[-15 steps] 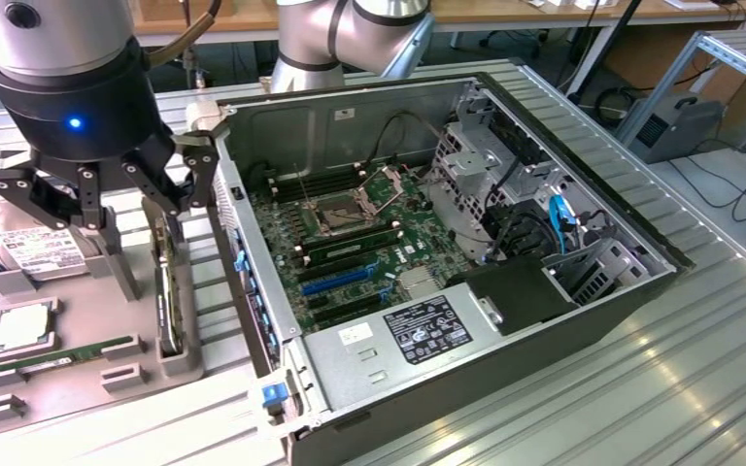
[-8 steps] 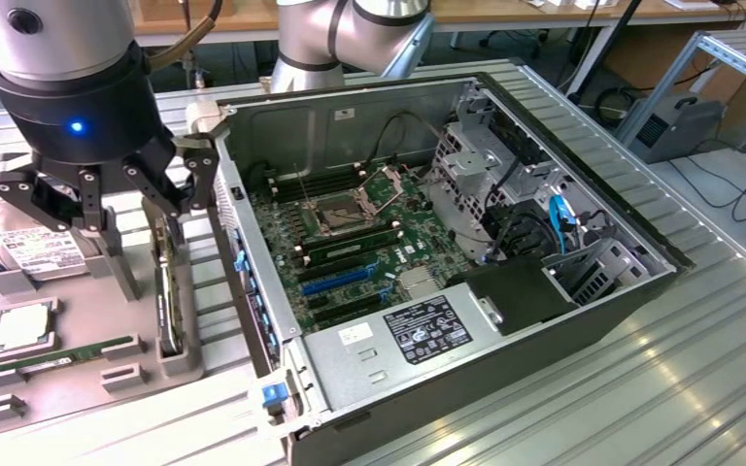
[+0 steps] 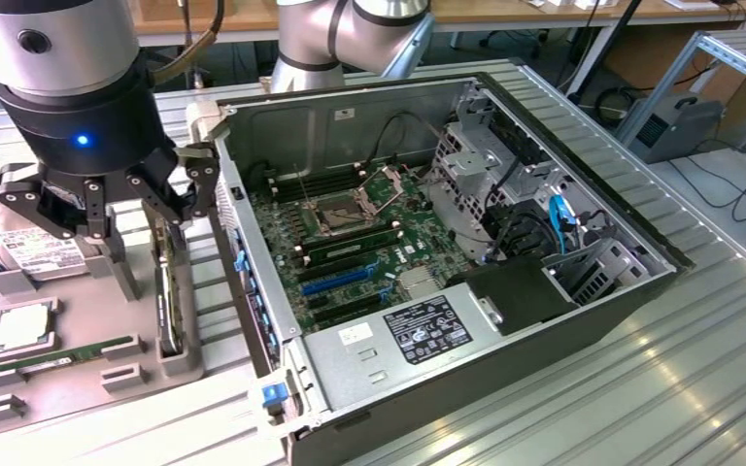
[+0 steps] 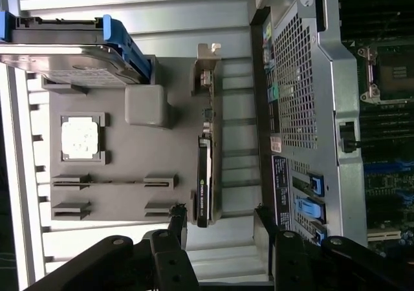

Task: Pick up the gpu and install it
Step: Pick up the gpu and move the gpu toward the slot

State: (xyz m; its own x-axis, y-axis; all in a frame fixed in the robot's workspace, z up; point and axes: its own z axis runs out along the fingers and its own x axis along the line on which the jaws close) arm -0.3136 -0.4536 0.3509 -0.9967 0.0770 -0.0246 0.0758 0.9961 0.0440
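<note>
The gpu (image 3: pixel 166 296) stands on its long edge in a slot of the grey holder tray (image 3: pixel 82 388), just outside the open computer case (image 3: pixel 477 320). In the wrist view the gpu (image 4: pixel 206 155) is a thin dark card with its silvery bracket (image 4: pixel 208 61) at one end. My gripper (image 3: pixel 133 209) hangs above the tray, over the card's half away from the bracket, open and holding nothing. From the wrist, the gripper (image 4: pixel 220 223) has its two black fingers (image 4: pixel 176 223) standing on either side of the card's line, well clear of it.
On the tray also lie a hard drive (image 3: pixel 30 248), a CPU (image 3: pixel 23 327) and a RAM stick (image 3: pixel 62 354). Inside the case the motherboard (image 3: pixel 347 243) shows blue expansion slots (image 3: pixel 334 282). The case's rear wall (image 4: pixel 304 110) stands close beside the card.
</note>
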